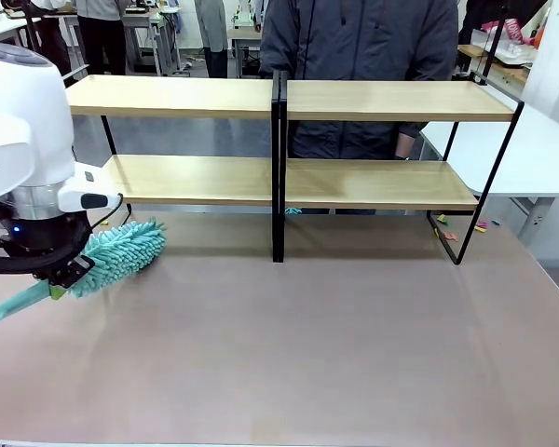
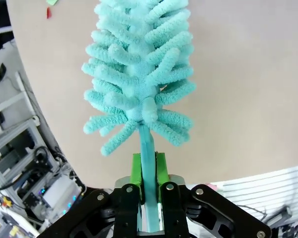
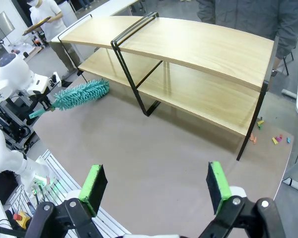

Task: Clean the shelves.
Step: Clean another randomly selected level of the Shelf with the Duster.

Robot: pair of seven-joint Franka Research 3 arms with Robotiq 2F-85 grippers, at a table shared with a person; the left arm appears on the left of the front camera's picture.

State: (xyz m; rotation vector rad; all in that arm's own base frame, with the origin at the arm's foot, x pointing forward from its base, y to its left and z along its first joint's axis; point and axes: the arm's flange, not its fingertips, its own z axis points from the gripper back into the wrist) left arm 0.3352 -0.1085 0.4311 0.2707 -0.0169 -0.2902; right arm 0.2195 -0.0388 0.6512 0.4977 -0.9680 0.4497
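The shelves point(image 1: 289, 140) stand across the far half of the table point(image 1: 335, 335), two light wooden boards on a thin black frame with a black central upright. A person in a dark jacket point(image 1: 359, 56) stands right behind them. Small coloured scraps point(image 3: 275, 140) lie on the table near the rack's right end leg. The table surface in front of the rack is bare brown.

The left tool point(image 1: 61, 279) sits low at the table's left side, in front of the rack's left end, clenched on the handle of a teal fluffy duster point(image 1: 121, 250). The duster's head points toward the lower shelf, close above or on the table. The right tool point(image 3: 156, 186) hangs high above the near table, its green pads spread wide apart, grasping nothing.
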